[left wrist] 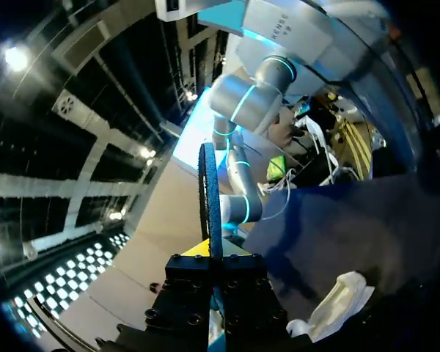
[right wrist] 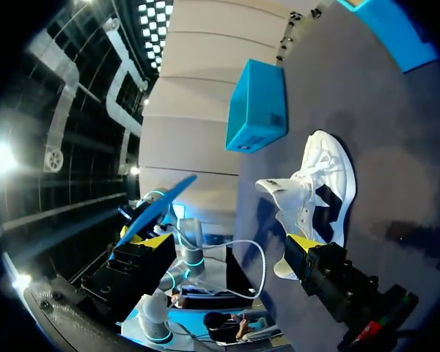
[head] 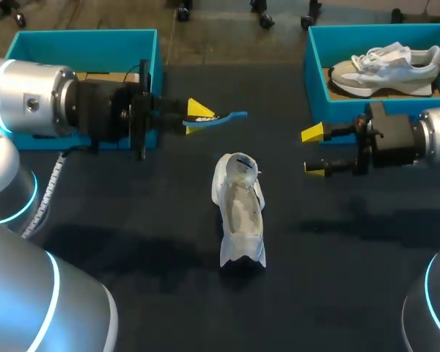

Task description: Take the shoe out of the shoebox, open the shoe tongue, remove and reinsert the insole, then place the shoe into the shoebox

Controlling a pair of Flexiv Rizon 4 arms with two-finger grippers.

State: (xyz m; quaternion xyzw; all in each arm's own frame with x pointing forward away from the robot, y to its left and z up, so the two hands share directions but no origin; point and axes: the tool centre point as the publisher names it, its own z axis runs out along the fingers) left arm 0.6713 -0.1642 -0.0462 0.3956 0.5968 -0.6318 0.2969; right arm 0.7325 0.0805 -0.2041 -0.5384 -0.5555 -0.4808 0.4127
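A white shoe lies on the dark table at the middle, its opening facing up. My left gripper hovers above and to the left of it, shut on a thin blue insole that sticks out past the yellow tips. In the left wrist view the insole stands edge-on between the fingers of the left gripper, with the shoe below and to one side. My right gripper stands open and empty to the right of the shoe. In the right wrist view, one yellow fingertip shows near the shoe.
A teal shoebox stands at the back left behind my left arm. Another teal shoebox at the back right holds a second pale sneaker. The left box also shows beyond the shoe in the right wrist view.
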